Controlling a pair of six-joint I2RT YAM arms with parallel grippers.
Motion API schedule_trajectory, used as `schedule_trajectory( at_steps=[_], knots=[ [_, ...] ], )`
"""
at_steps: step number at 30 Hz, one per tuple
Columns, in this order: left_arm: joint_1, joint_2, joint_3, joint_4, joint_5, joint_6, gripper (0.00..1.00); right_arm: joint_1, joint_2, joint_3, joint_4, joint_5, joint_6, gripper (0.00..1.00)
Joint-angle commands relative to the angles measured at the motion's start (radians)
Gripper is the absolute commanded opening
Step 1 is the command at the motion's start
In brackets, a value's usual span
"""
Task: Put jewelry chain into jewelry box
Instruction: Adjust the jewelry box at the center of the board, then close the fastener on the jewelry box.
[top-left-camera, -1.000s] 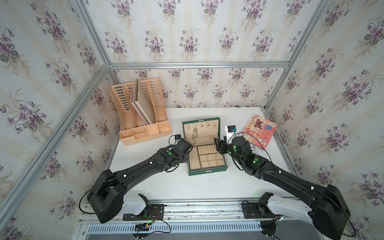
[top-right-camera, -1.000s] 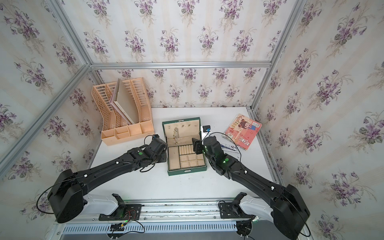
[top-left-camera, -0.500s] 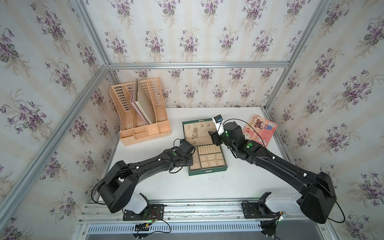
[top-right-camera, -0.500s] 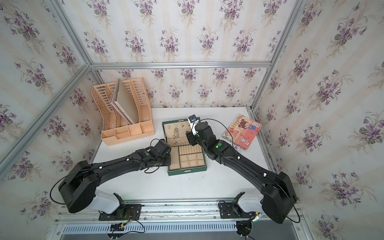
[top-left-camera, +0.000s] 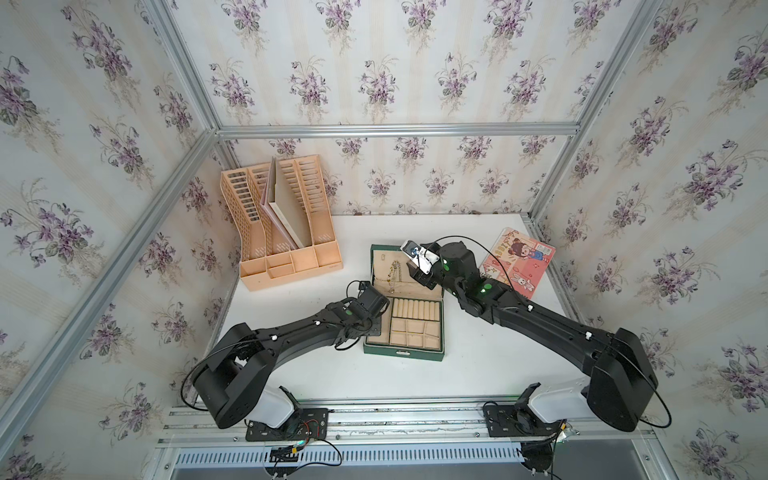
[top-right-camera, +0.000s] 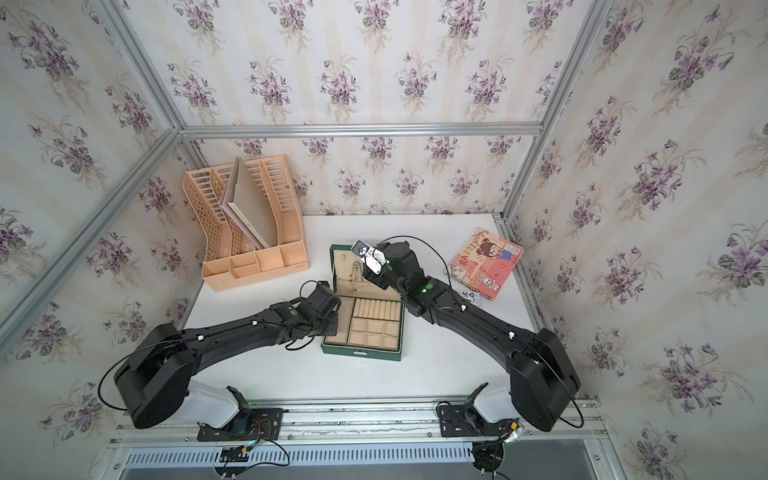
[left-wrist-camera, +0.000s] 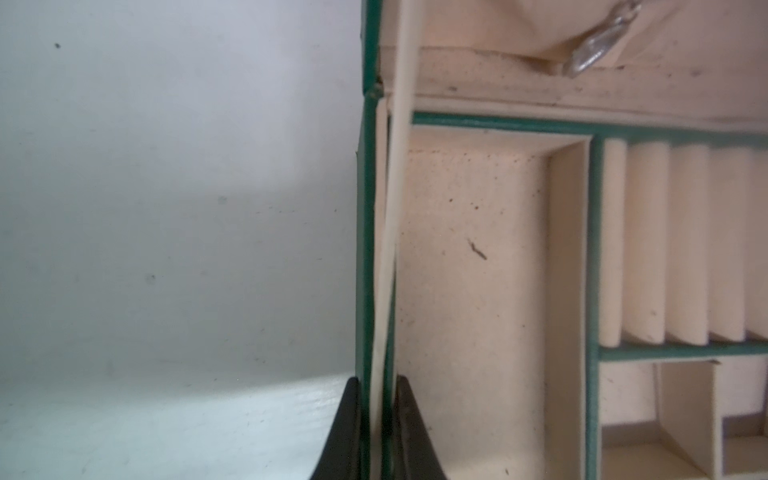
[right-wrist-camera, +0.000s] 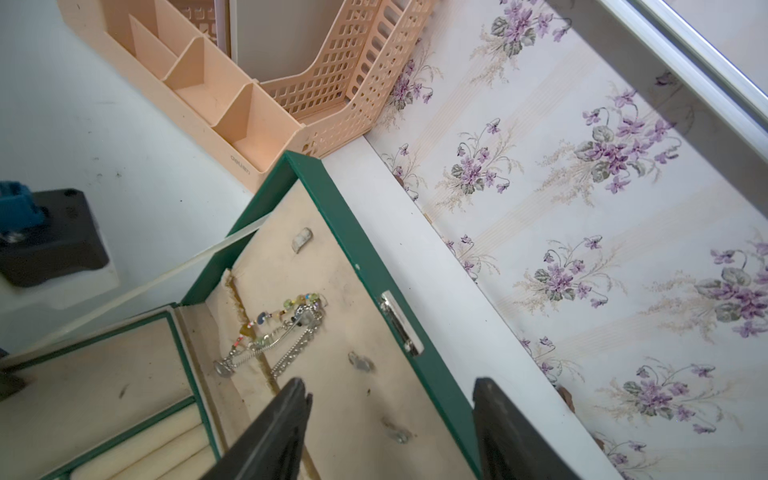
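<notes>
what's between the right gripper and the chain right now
In the right wrist view, only beige lid lining of the jewelry box, bearing one small metal fitting, separates the open right gripper from the jewelry chain.

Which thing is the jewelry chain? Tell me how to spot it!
Find the white table, then the dark green jewelry box open in its middle. The jewelry chain lies on the beige lining of the open lid. It's the only long silvery strand with tiny coloured beads; its neighbours are small single studs.

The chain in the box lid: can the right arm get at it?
Probably yes. The right gripper is open over the lid, and the chain lies bare close ahead, nothing between.
</notes>
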Motion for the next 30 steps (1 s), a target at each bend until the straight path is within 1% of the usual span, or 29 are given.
schedule_trajectory(
  at_steps=[1, 3, 5, 7, 8, 12, 16, 20, 22, 26, 30],
  knots=[
    [0.002, -0.024, -0.014, -0.037, -0.024, -0.023, 0.03, 0.001, 0.033, 0.055, -0.044, -0.049, -0.097, 0.70],
    [0.002, -0.030, -0.020, -0.037, -0.019, -0.034, 0.00, 0.004, 0.052, 0.082, -0.078, -0.060, -0.123, 0.72],
    [0.000, -0.028, -0.027, -0.033, -0.015, -0.047, 0.00, 0.011, 0.068, 0.101, -0.098, -0.068, -0.149, 0.78],
    [-0.002, -0.025, -0.032, -0.029, -0.014, -0.057, 0.00, 0.023, 0.088, 0.129, -0.125, -0.066, -0.180, 0.98],
    [-0.003, -0.021, -0.032, -0.028, -0.014, -0.060, 0.00, 0.027, 0.103, 0.149, -0.150, -0.063, -0.198, 1.00],
    [-0.004, -0.018, -0.037, -0.023, -0.013, -0.064, 0.00, 0.039, 0.159, 0.202, -0.184, -0.036, -0.258, 1.00],
    [-0.004, -0.023, -0.047, -0.015, -0.014, -0.065, 0.00, 0.036, 0.216, 0.222, -0.160, 0.004, -0.338, 1.00],
    [-0.006, -0.028, -0.053, -0.013, -0.010, -0.065, 0.00, 0.015, 0.243, 0.264, -0.188, -0.045, -0.372, 0.98],
    [-0.006, -0.027, -0.058, -0.010, -0.010, -0.064, 0.00, 0.011, 0.259, 0.280, -0.195, -0.045, -0.400, 0.98],
    [-0.005, -0.025, -0.062, -0.005, -0.007, -0.065, 0.00, 0.009, 0.288, 0.324, -0.232, -0.067, -0.408, 0.98],
    [-0.006, -0.029, -0.067, -0.003, -0.004, -0.065, 0.00, 0.002, 0.292, 0.323, -0.246, -0.084, -0.421, 0.97]
  ],
)
